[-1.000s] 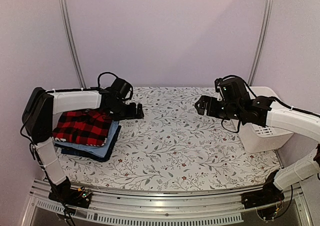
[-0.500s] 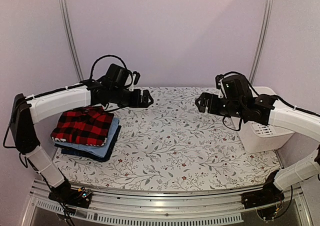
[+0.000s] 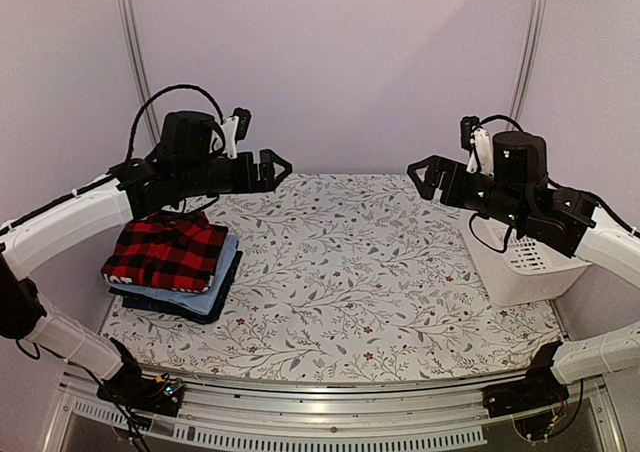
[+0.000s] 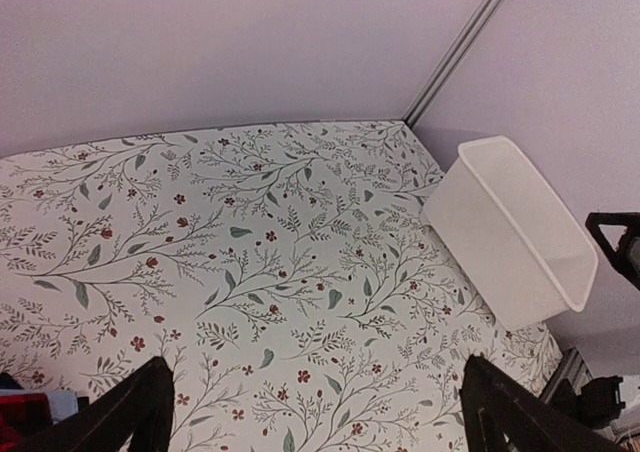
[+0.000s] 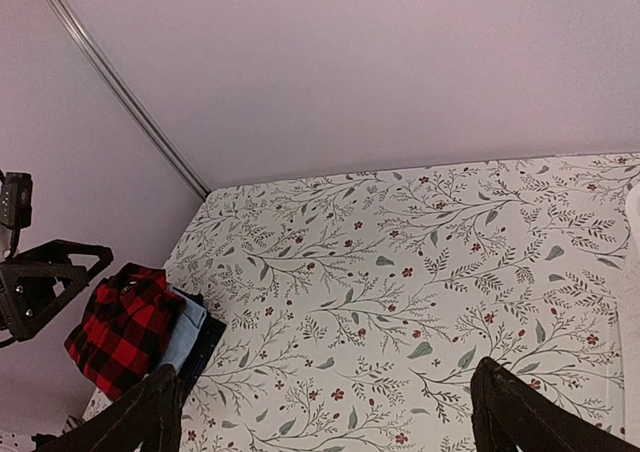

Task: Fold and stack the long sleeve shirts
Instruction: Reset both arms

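Observation:
The long sleeve shirts lie folded in one stack at the table's left: the red-and-black checked flannel on top, a light blue shirt under it, and a dark navy garment at the bottom. The right wrist view shows the same stack, flannel above light blue above navy. My left gripper hangs open and empty, raised above the table behind and to the right of the stack. My right gripper is also open and empty, high over the table's right side. Both wrist views show only the tablecloth between the fingers, left gripper and right gripper.
A white plastic basket stands at the table's right edge, below my right arm; it also shows in the left wrist view as the basket. A floral tablecloth covers the table. Metal poles rise at the back corners.
Both arms have risen. The left gripper lifted from beside the stack to well above the table. The right gripper moved up and a little to the right. The stack has not moved.

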